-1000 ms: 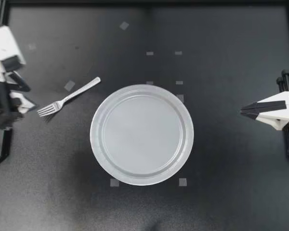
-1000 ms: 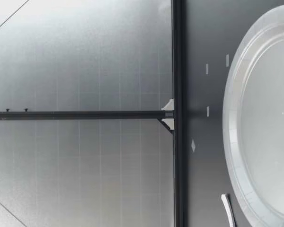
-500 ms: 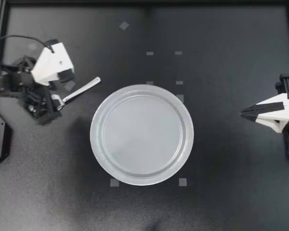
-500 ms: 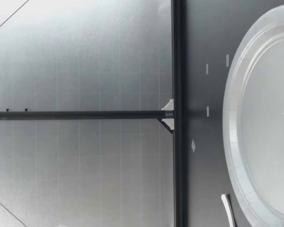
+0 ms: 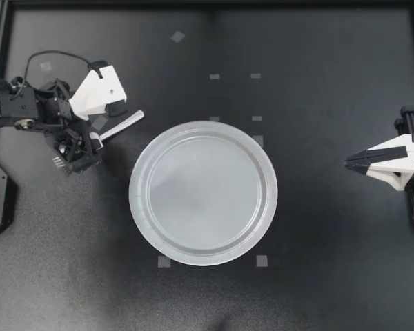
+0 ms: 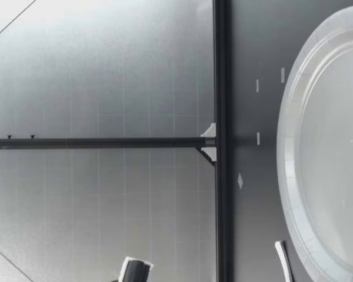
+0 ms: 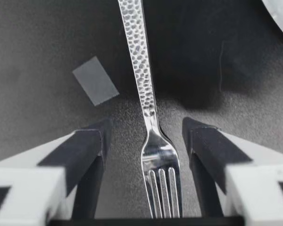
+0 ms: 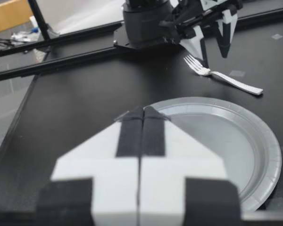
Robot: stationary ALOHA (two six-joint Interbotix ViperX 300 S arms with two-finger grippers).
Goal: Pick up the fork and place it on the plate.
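A hammered silver fork (image 5: 126,123) lies flat on the black table, left of the grey plate (image 5: 203,193), handle toward the plate. My left gripper (image 5: 79,148) hangs over the fork's head and hides most of it. In the left wrist view the fork (image 7: 146,94) runs between the open fingers (image 7: 92,150), which stand apart from it on both sides. My right gripper (image 5: 352,163) rests shut at the right edge, holding nothing. The right wrist view shows the plate (image 8: 217,136) ahead of its shut fingers (image 8: 141,127), with the fork (image 8: 226,77) beyond.
Small tape marks (image 5: 164,261) dot the table around the plate. A black frame rail (image 5: 207,3) borders the table. In the low view the plate (image 6: 323,153), the fork's handle end (image 6: 281,252) and a piece of an arm (image 6: 135,271) above the table show.
My left arm has swung in from the table's left edge and settled over the fork's head. The fork, the plate and my right arm have not moved.
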